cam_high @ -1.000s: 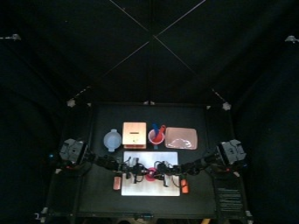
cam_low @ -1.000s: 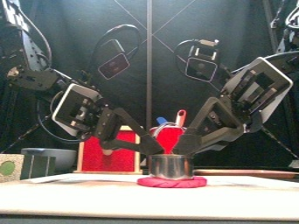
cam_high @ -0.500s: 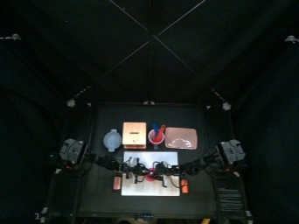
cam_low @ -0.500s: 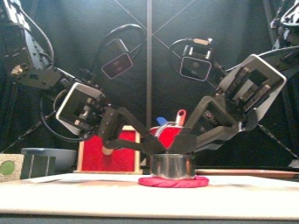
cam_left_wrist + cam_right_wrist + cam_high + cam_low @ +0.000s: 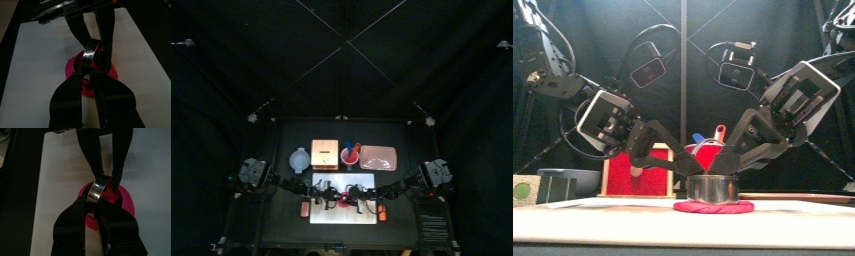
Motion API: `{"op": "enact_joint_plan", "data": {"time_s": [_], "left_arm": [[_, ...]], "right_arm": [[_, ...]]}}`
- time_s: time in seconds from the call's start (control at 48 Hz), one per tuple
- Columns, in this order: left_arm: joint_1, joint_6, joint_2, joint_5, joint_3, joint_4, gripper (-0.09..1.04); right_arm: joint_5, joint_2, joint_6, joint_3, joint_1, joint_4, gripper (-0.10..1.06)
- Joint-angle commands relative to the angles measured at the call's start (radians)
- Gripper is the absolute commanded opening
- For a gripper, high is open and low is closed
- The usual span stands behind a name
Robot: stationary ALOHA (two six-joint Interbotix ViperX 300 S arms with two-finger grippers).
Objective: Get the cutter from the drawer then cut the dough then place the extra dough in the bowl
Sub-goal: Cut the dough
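A round metal cutter (image 5: 711, 188) stands on a flat pink dough disc (image 5: 714, 207) in the middle of the white cutting board (image 5: 593, 208). My left gripper (image 5: 684, 182) comes down from the left and is shut on the cutter's rim (image 5: 89, 51). From the right, my right gripper (image 5: 735, 182) holds the opposite side of the rim (image 5: 97, 189), also shut. In the wrist views the dough (image 5: 73, 70) (image 5: 123, 203) spreads out under the ring. In the top view both grippers meet over the board (image 5: 345, 212).
Behind the board stand the blue-grey bowl (image 5: 298, 158), the wooden box (image 5: 325, 154) with its red drawer front (image 5: 640, 172), the red cup with toy knives (image 5: 714, 145) and the pink tray (image 5: 381, 157).
Both arms have stayed in place above the cutter. The cutter stays on the dough, still held by both grippers.
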Motion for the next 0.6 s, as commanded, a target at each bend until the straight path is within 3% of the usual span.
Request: {"op": "enact_joint_plan", "data": {"time_s": [0.021,0.396,0.604], "left_arm": [[-0.087,0.009,-0.012,0.06,0.048,0.021,0.38],[-0.075,0.061,-0.063,0.057,0.043,0.011,0.48],[-0.063,0.084,-0.078,0.057,0.034,0.011,0.64]], "right_arm": [[0.029,-0.014,0.009,0.014,-0.067,-0.012,0.49],[0.057,-0.071,0.02,-0.052,-0.061,-0.048,0.53],[0.087,-0.078,0.02,-0.083,-0.06,-0.051,0.68]]}}
